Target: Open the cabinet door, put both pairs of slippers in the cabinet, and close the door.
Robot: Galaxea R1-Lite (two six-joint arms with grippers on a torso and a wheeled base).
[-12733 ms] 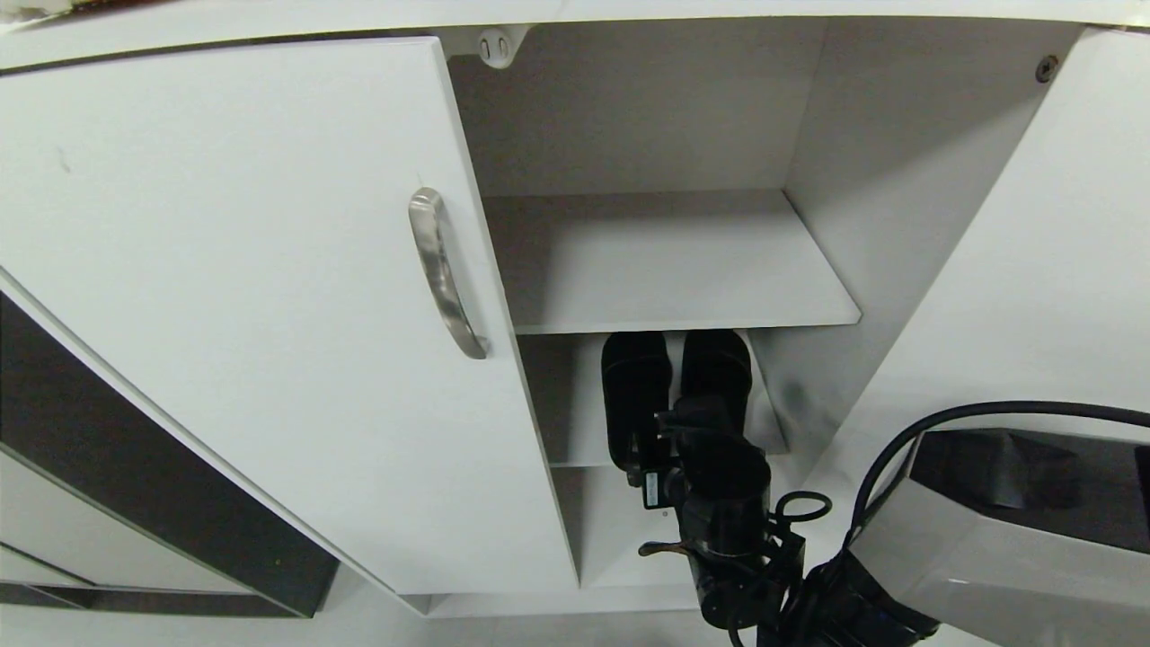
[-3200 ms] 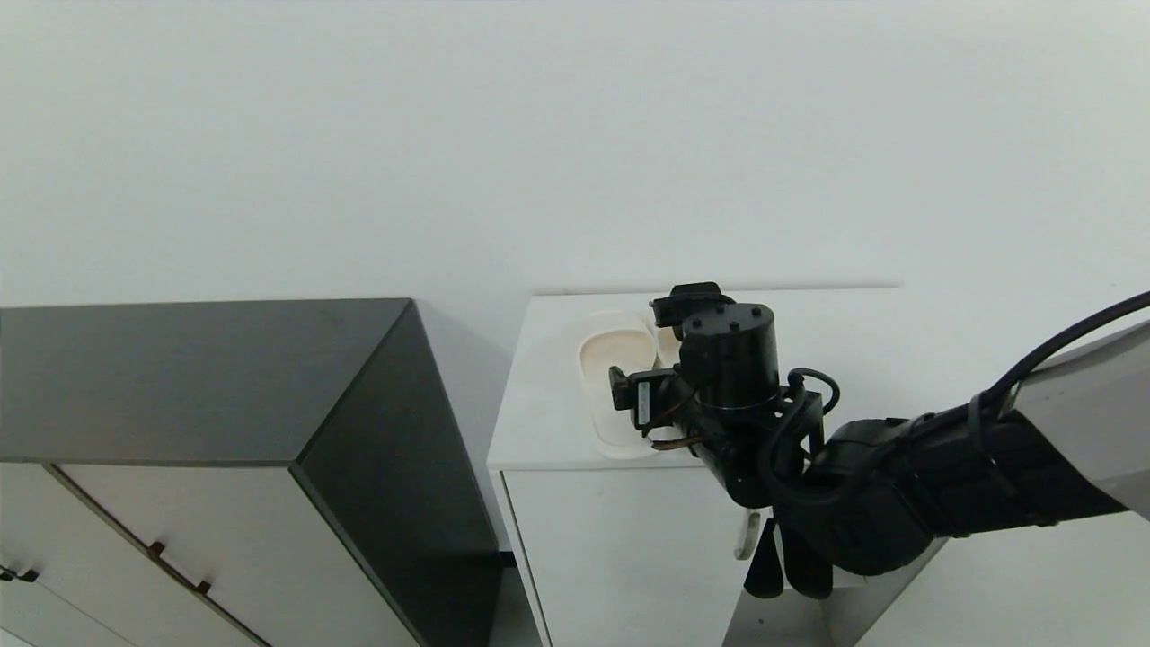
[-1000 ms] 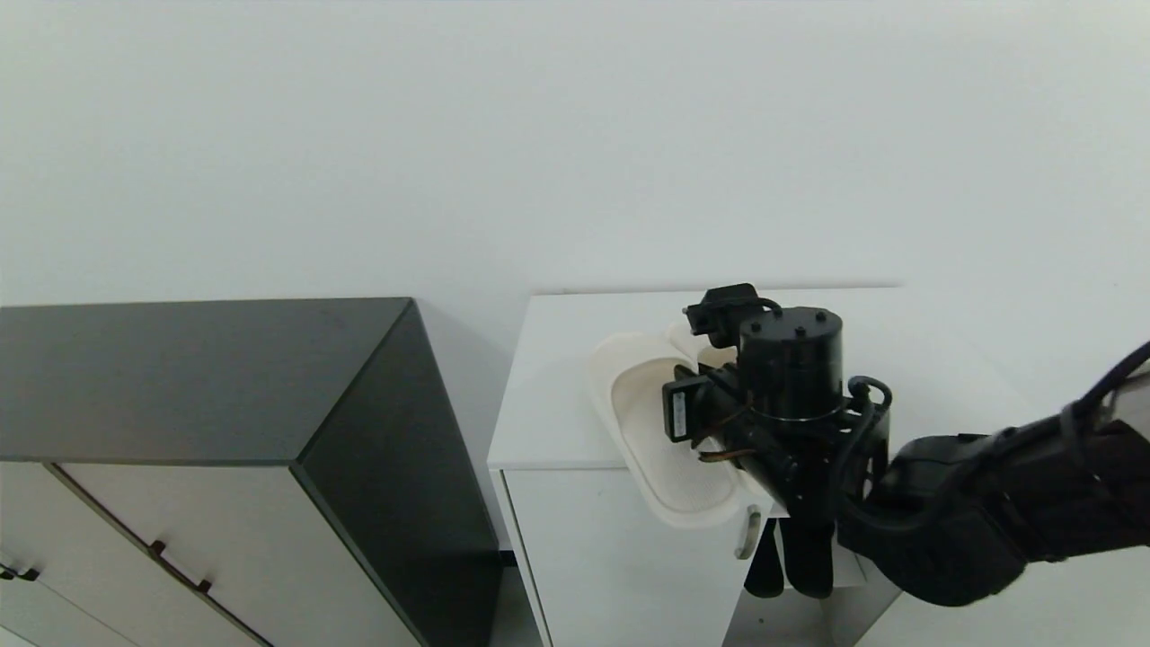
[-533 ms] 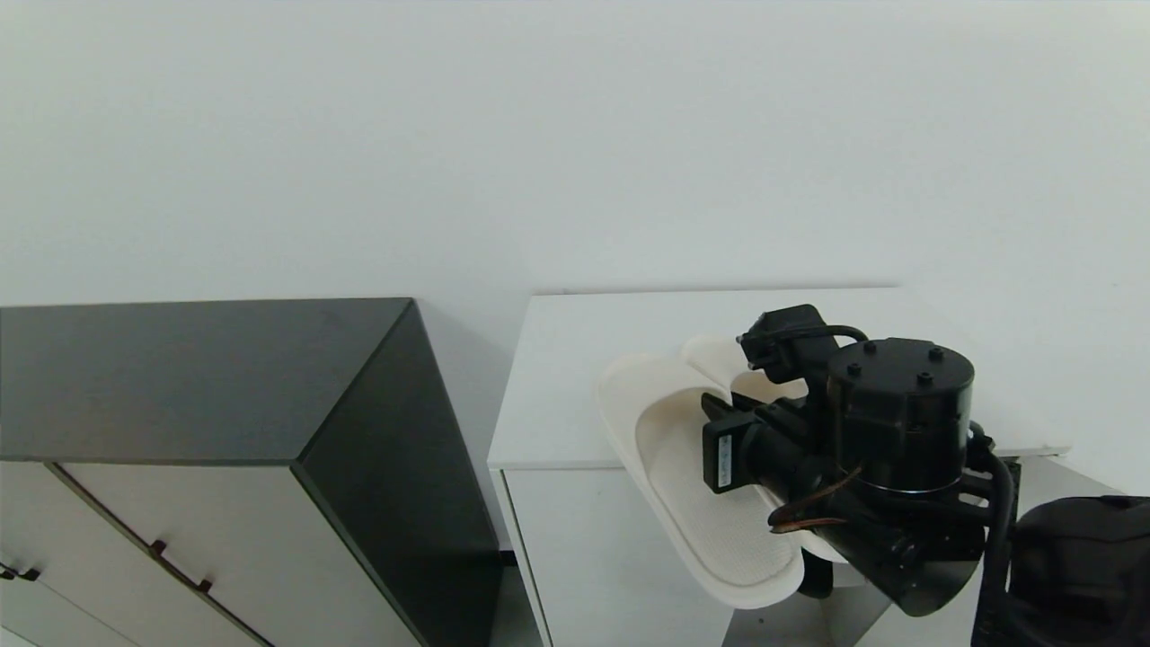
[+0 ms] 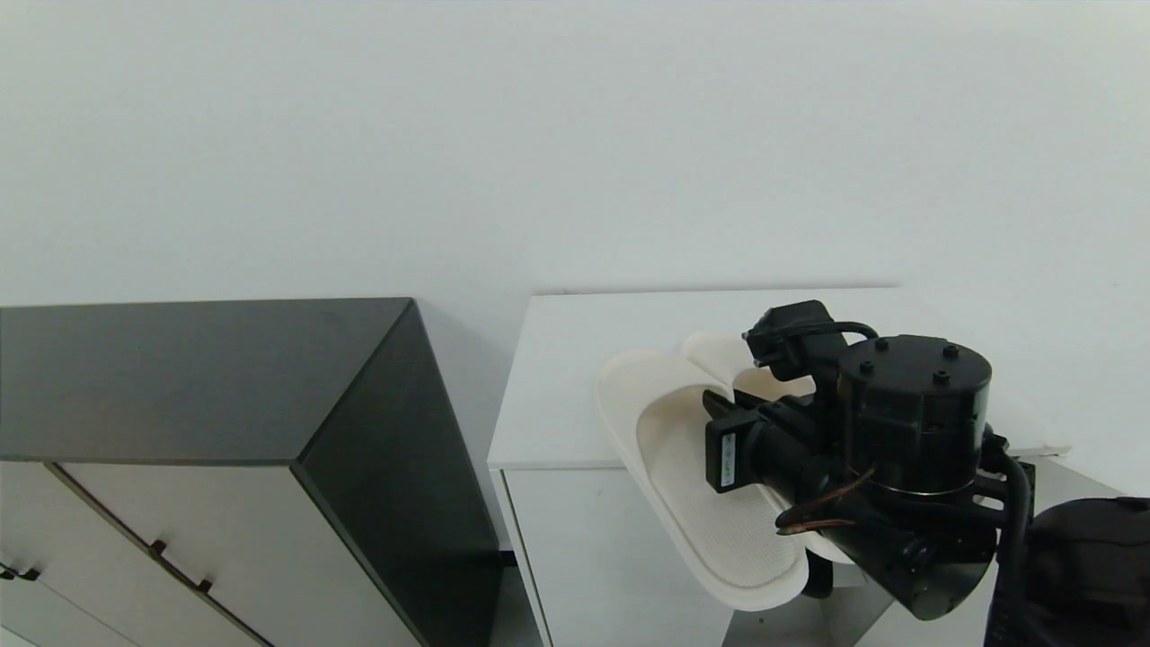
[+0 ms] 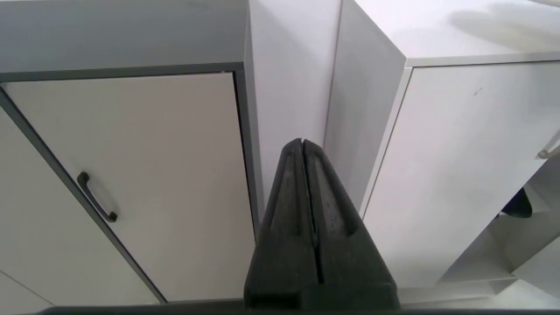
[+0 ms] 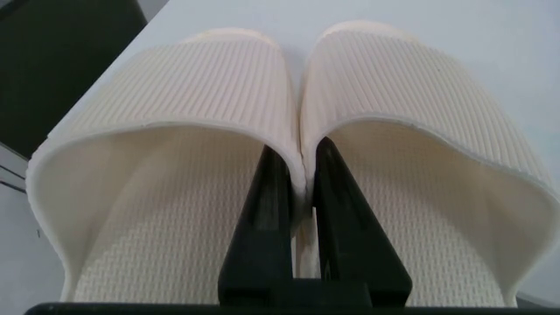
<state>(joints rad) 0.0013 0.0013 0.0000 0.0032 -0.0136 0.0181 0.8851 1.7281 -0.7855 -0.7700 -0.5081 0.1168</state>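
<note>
A pair of cream slippers (image 5: 692,467) hangs tilted over the front edge of the white cabinet's top (image 5: 557,386), heels out past the edge. My right gripper (image 5: 746,422) is shut on them. In the right wrist view its fingers (image 7: 267,201) pinch the two inner walls of the cream slippers (image 7: 219,131) together under the straps. My left gripper (image 6: 303,149) is shut on nothing, low in front of the gap between the two cabinets. A dark slipper tip (image 6: 518,203) shows inside the white cabinet (image 6: 455,175), beside its closed left door.
A dark-topped cabinet (image 5: 207,377) with pale doors stands to the left of the white one, with a narrow gap between them. A metal door handle (image 6: 549,147) sits on the white cabinet's front. A plain wall rises behind both.
My right gripper has drawn the cream slippers off the cabinet top, toward me and to the right. In the last half second it only rose slightly.
</note>
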